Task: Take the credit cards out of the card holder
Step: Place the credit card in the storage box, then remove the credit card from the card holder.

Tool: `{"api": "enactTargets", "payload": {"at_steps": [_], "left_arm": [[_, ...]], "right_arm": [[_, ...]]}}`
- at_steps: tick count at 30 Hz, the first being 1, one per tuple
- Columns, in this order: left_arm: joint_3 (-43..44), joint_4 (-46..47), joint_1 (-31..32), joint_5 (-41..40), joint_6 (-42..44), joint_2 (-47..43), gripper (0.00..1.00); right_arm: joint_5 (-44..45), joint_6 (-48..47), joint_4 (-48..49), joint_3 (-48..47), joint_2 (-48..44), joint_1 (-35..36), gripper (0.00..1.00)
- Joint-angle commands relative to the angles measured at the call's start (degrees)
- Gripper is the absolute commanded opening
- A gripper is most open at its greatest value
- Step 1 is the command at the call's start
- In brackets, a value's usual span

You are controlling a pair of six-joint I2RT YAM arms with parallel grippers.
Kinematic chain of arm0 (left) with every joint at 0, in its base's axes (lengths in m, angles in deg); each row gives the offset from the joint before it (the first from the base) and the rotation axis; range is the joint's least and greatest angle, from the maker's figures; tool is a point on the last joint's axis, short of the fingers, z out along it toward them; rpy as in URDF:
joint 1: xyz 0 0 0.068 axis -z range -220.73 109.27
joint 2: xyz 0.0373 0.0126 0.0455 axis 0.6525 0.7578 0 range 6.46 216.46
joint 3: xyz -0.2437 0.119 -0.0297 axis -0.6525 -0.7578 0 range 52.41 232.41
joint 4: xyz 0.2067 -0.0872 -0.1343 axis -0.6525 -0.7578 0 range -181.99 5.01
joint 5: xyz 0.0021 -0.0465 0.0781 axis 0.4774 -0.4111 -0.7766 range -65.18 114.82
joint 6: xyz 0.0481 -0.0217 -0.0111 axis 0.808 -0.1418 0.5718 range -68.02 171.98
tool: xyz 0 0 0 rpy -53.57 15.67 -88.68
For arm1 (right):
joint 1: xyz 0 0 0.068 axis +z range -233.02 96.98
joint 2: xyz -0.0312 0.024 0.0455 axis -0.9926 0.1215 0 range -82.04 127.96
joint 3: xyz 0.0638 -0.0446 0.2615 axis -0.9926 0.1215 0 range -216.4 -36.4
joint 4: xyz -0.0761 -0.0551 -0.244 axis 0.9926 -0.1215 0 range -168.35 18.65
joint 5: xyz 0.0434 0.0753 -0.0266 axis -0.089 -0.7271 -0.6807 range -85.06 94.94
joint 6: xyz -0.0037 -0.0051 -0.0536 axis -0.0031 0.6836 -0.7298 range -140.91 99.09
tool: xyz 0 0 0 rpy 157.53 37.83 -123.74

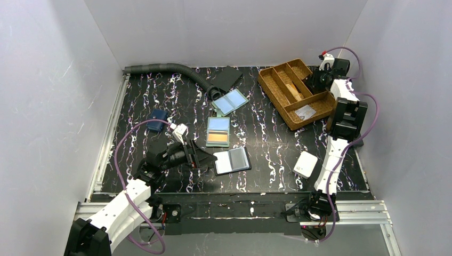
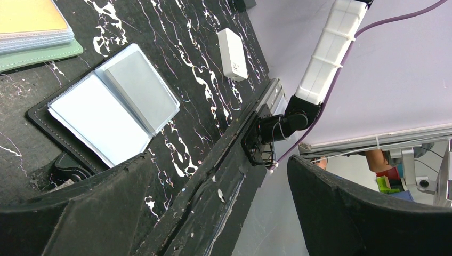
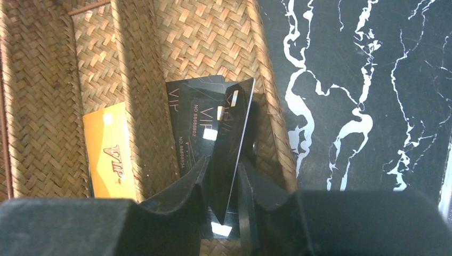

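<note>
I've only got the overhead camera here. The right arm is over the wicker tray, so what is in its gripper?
Observer: A black card stands on edge between the fingers of the right gripper. The jaws are apart, wider than the card is thick.
Operator: What lies in the tray under it?
Observer: Two more black cards printed VIP lie flat on the wicker tray, with an orange VIP card beside them.
Operator: And the left gripper?
Observer: The left gripper is wide open with nothing between its fingers.
</note>
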Motion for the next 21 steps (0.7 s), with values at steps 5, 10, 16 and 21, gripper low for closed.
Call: {"api": "enactTargets", "payload": {"at_steps": [5, 10, 16, 21], "left_arm": [[1.6, -0.4, -0.4, 0.4, 0.8, -0.7, 0.98], [1.7, -0.4, -0.4, 0.5, 0.6, -1.0, 0.98], [1.4, -0.3, -0.4, -2.0, -1.3, -1.0, 0.98], [0.2, -0.3, -0.4, -6.2, -6.6, 0.5, 0.98]], "right_arm": [[5.8, -1.6, 0.7, -1.3, -3.2, -0.3, 0.37], [7.9, -3.1, -0.1, -1.0, -5.3, -0.3, 0.41], [9.5, -4.4, -1.2, 0.8, -9.0, -0.3, 0.42], [6.4, -4.4, -1.4, 5.6, -14.7, -0.3, 0.44]]}}
